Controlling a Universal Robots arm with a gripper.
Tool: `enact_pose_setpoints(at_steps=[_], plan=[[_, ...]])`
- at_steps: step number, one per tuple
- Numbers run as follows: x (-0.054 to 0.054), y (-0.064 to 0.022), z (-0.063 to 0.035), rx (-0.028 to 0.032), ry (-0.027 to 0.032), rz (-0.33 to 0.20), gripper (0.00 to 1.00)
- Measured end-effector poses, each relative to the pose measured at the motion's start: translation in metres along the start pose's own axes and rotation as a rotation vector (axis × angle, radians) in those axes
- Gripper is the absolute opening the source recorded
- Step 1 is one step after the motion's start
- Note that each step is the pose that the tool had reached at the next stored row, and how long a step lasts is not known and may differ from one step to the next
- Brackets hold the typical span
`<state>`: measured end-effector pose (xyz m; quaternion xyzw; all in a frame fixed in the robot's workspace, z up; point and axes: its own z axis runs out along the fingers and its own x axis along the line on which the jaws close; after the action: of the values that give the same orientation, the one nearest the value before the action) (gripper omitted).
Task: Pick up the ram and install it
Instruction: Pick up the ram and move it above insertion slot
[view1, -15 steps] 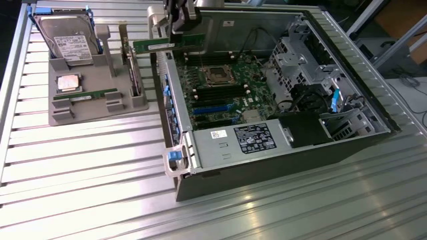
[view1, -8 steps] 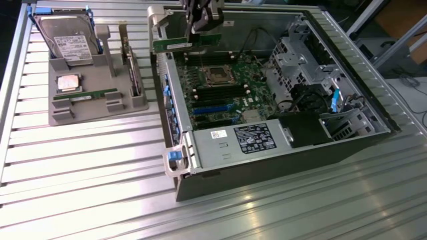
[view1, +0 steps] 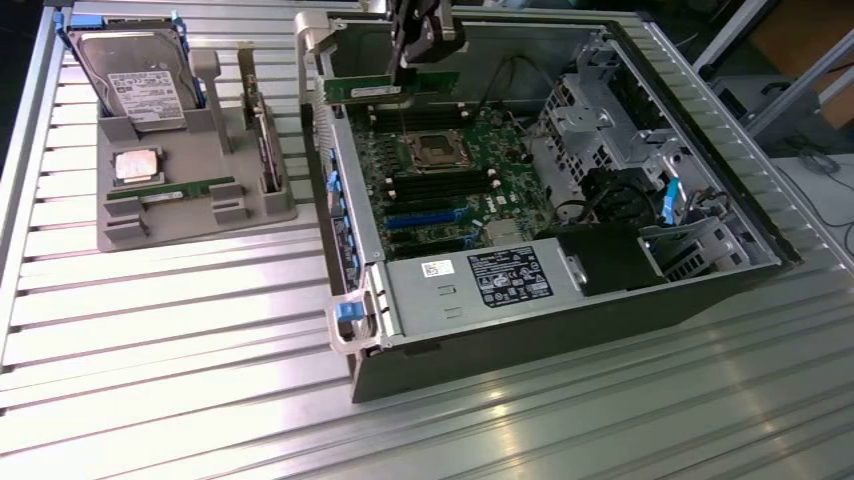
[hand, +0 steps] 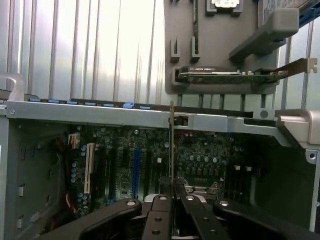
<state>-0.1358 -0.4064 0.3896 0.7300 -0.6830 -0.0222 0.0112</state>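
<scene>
A wide, ribbed, silver aluminium table (view1: 200, 330) carries everything. Lying on it directly under my tool is a large grey metal computer case (view1: 561, 335), on its side with the cover off. Inside the case, below my tool, is a green motherboard (view1: 427, 190) with a square processor socket and rows of long black slots.

To the exterior view's left of my tool, well apart from it, a grey plastic parts holder (view1: 200, 215) sits on the table. It holds a silver hard drive (view1: 134, 75) standing on edge, a wide green card with a metal bracket (view1: 263, 140), and a narrow green memory stick (view1: 187, 190) lying in its groove.

My black two-fingered tool (view1: 424, 62) is nearly closed. It pinches the ram (view1: 380, 90), a long thin green circuit-board stick, by one long edge. The ram hangs level over the motherboard near the case's wall. In the wrist view it is edge-on (hand: 172, 145) between my tool's fingertips (hand: 172, 192).
</scene>
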Motion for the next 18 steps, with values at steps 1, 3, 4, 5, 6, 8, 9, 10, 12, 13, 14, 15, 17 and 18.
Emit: enact_pose_setpoints(at_steps=[1,3,4,5,6,8,9,10,12,13,14,15,17,18], plan=[[0.0,-0.0023,-0.0001,-0.0001,0.0023,0.008,0.13],[0.001,-0.0117,-0.0005,-0.0002,0.0055,0.011,0.13],[0.001,-0.0147,-0.0006,-0.0002,0.006,0.012,0.13],[0.001,-0.0188,-0.0008,-0.0003,0.0069,0.012,0.13],[0.002,-0.0239,-0.0011,-0.0004,0.0082,0.012,0.13],[0.002,-0.0343,-0.0015,-0.0005,0.0109,0.014,0.13],[0.003,-0.0404,-0.0018,-0.0006,0.0125,0.015,0.13],[0.003,-0.0458,-0.0021,-0.0007,0.0148,0.016,0.13],[0.003,-0.0525,-0.0023,-0.0009,0.0176,0.019,0.13],[0.004,-0.0571,-0.0025,-0.001,0.0193,0.021,0.13],[0.004,-0.0608,-0.0026,-0.001,0.0204,0.023,0.13],[0.004,-0.0629,-0.0027,-0.001,0.0211,0.024,0.13],[0.005,-0.075,-0.003,-0.0013,0.0249,0.03,0.13],[0.005,-0.0798,-0.0032,-0.0013,0.0264,0.032,0.13]])
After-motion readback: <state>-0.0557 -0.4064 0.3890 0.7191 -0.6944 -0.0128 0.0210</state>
